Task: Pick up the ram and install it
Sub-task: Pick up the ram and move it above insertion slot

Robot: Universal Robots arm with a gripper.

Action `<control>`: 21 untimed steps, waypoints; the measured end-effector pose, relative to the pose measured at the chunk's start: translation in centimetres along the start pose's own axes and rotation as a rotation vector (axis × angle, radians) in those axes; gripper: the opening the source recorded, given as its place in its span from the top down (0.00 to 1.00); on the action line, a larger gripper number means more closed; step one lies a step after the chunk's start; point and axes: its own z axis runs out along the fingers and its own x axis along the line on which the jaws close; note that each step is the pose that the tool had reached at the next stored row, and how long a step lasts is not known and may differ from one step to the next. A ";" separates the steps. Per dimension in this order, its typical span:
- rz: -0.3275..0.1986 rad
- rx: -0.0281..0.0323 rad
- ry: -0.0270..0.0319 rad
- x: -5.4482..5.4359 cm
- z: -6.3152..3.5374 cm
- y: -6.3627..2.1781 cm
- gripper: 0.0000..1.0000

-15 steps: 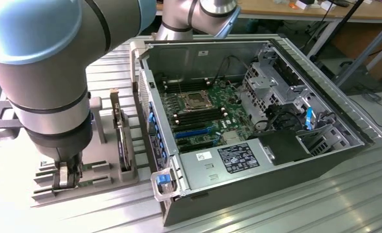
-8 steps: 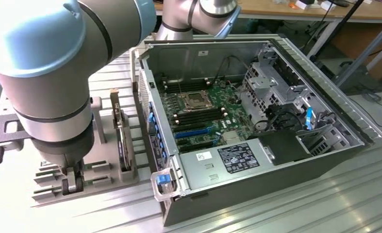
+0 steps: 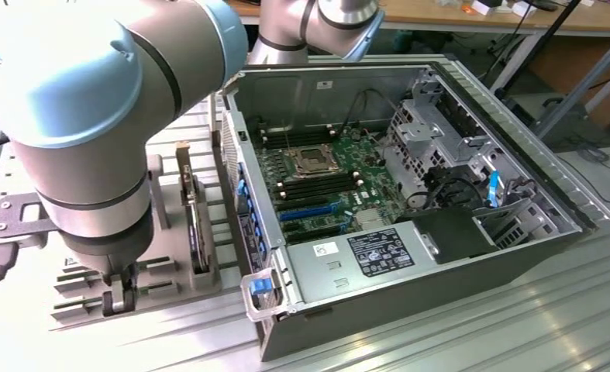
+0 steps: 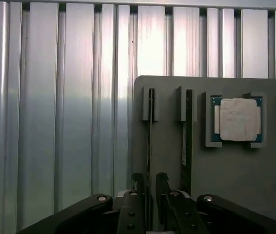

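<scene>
Ram [image 4: 150,126], likely light, stiff and fragile, stands on edge in a tray [image 4: 235,170] slot, claw [image 4: 150,177] released astride it, best pinched across its flat faces.

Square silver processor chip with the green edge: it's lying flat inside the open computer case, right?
Not quite. The square silver processor chip is lying flat, but in a pocket of the flat grey holder plate, not inside the open grey metal computer case. The wrist view shows it.
</scene>
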 end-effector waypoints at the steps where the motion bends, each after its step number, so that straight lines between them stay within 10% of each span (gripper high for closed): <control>1: -0.006 0.0009 0.0022 0.0 0.10 0.00 0.76; 3: -0.006 0.0011 0.0023 0.0 0.10 -0.01 0.76; 7: -0.006 0.0464 0.0124 -0.1 0.18 0.06 0.76; 14: -0.007 0.0848 0.0152 -0.4 0.70 2.25 0.76; 21: -0.007 0.0848 0.0139 -0.4 2.37 2.02 0.76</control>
